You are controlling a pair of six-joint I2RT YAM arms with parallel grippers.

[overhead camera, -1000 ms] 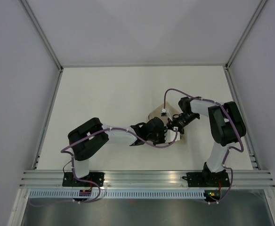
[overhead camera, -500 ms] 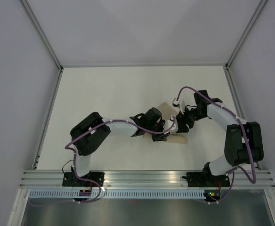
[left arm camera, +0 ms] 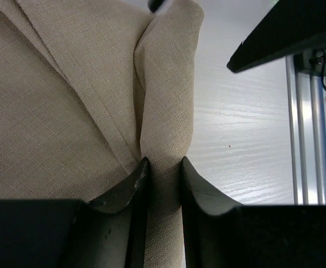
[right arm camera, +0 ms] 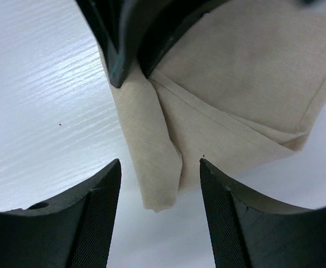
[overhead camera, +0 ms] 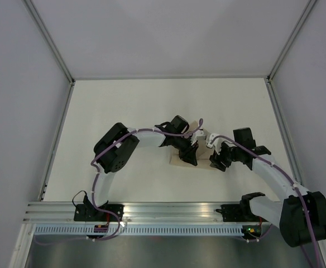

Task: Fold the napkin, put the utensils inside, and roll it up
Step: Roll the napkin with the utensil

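The tan napkin lies folded mid-table with one edge rolled into a tube. It fills the left half of the left wrist view. My left gripper is shut on the rolled edge, its fingers pinching the tube. My right gripper is open just right of the napkin. In its wrist view the fingertips straddle the free end of the roll without touching it, and the left gripper's fingers show at the top. The fork is hidden or out of view.
The white table is boxed in by grey walls, with an aluminium rail along the near edge. Purple cables run along both arms. The right gripper's body hangs at the upper right of the left wrist view.
The right gripper has shifted slightly to the right, while the left gripper and the napkin have barely moved. The right arm's elbow has swung down to the right. The left arm's elbow has drawn in slightly.
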